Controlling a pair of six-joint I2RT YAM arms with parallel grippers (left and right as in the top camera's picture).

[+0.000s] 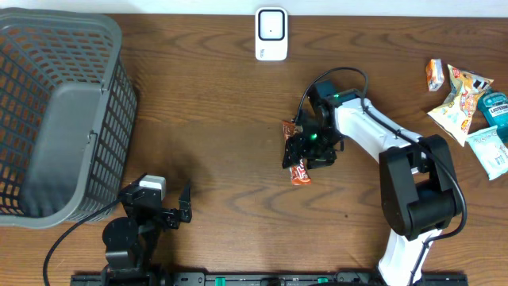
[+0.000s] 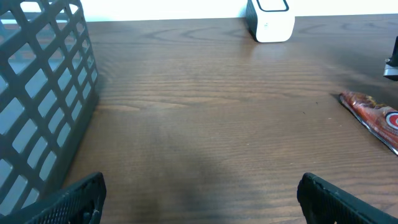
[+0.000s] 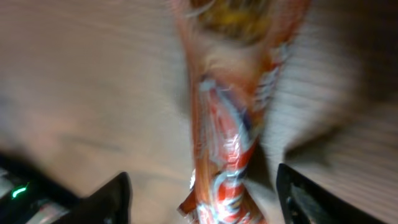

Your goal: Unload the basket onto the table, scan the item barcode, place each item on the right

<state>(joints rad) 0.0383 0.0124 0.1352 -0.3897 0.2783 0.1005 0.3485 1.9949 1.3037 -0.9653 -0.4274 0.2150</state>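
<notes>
Right claw (image 1: 308, 149): spread, its fingers standing clear on either side of the red snack wrapper (image 3: 227, 149). The wrapper lies on the counter (image 1: 206, 119) directly below and between them, blurred in the wrist view. Left claw (image 2: 202, 199): spread, holding nothing. Grey basket (image 2: 43, 93) on its left, white scanner (image 2: 269, 22) well ahead.

Between the black fingers of the right claw (image 1: 308, 149), the snack wrapper (image 3: 224, 143) is showing glossy orange-red with white and blue lettering and a yellowish patch at its far end. Under the claw, the bench (image 1: 214, 119) is showing dark brown wood grain. Far to the claw's left, the basket (image 1: 119, 111) is showing a grey lattice. Beyond the claw, the scanner (image 1: 271, 34) is gleaming white with a dark panel.
</notes>
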